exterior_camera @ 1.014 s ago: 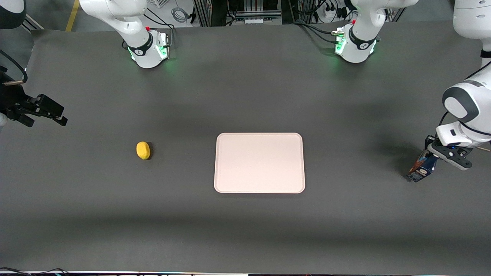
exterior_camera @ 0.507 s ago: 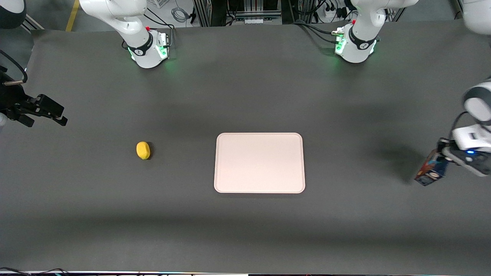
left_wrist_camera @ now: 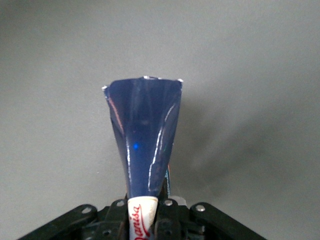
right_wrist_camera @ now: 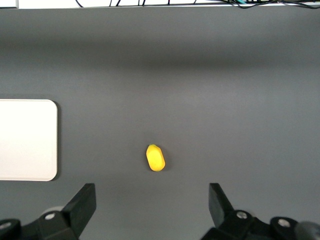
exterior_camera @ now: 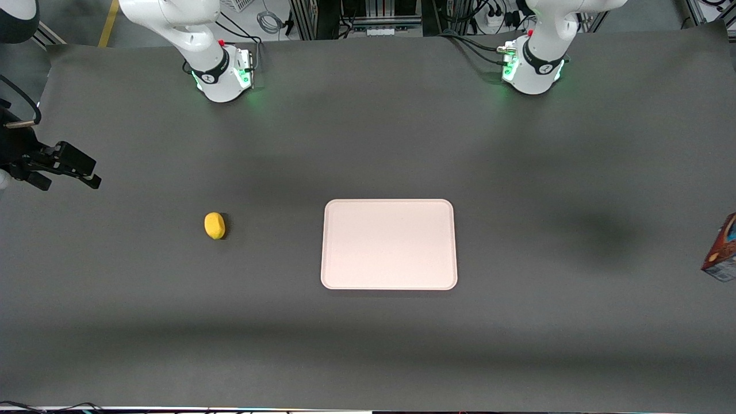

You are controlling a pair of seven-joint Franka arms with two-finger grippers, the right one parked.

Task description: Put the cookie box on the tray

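Observation:
The cookie box (exterior_camera: 723, 249), dark navy with a cookie picture, shows only partly at the very edge of the front view, toward the working arm's end of the table. In the left wrist view my left gripper (left_wrist_camera: 145, 209) is shut on the cookie box (left_wrist_camera: 145, 130), holding one narrow end of it, with the grey mat below it. The gripper itself is out of the front view. The pale pink tray (exterior_camera: 388, 244) lies flat in the middle of the table, with nothing on it, well away from the box. Its edge also shows in the right wrist view (right_wrist_camera: 25, 140).
A small yellow rounded lump (exterior_camera: 214, 225) lies on the mat, apart from the tray toward the parked arm's end; it also shows in the right wrist view (right_wrist_camera: 155, 158). A grey mat (exterior_camera: 368, 345) covers the table.
The gripper with the cookie box has risen from the mat and moved farther toward the working arm's end, leaving the front view except for part of the box.

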